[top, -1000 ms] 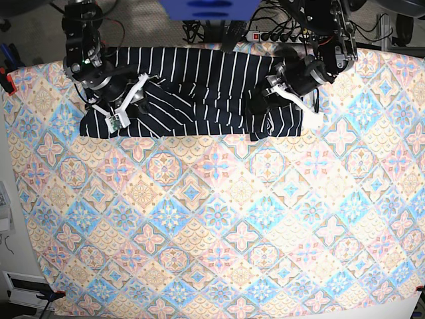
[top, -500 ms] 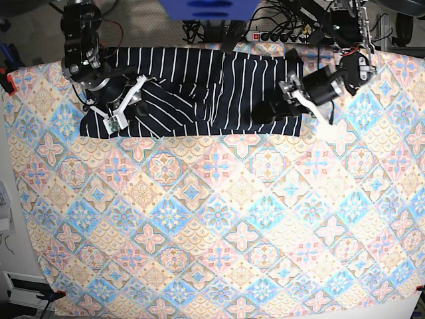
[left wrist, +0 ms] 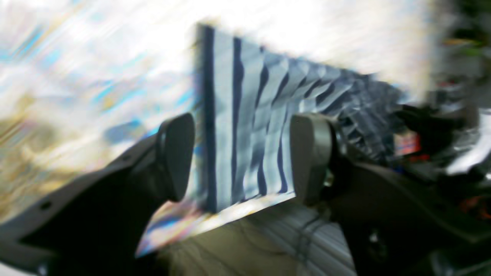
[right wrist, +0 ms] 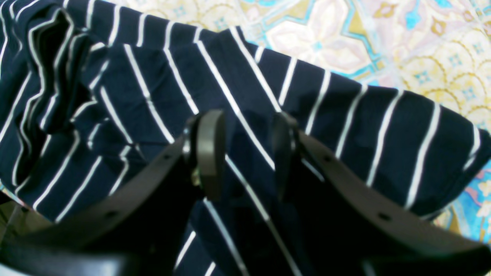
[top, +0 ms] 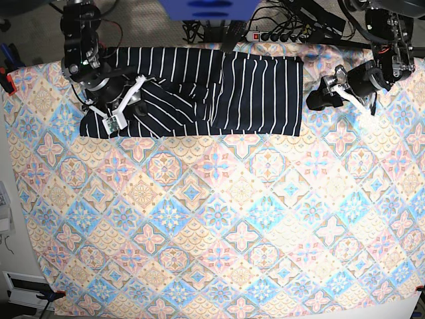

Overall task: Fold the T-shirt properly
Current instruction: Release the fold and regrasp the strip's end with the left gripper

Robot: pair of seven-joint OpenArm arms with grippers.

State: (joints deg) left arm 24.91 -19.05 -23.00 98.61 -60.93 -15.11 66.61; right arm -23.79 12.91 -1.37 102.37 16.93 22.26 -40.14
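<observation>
While the right gripper (right wrist: pixel 245 153) hangs over the T-shirt (top: pixel 199 90), its bunched sleeve may drag.
Left gripper (left wrist: pixel 245 157) gapes empty; right jaws part-spread, grip unclear.

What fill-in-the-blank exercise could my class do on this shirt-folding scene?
1. The T-shirt is dark navy with thin ____ stripes.
2. The left gripper is off the shirt, its fingers ____.
3. The right gripper hangs directly over the ____.
4. The shirt lies on a patterned ____.

Missing words: white; open; shirt; tablecloth
</observation>
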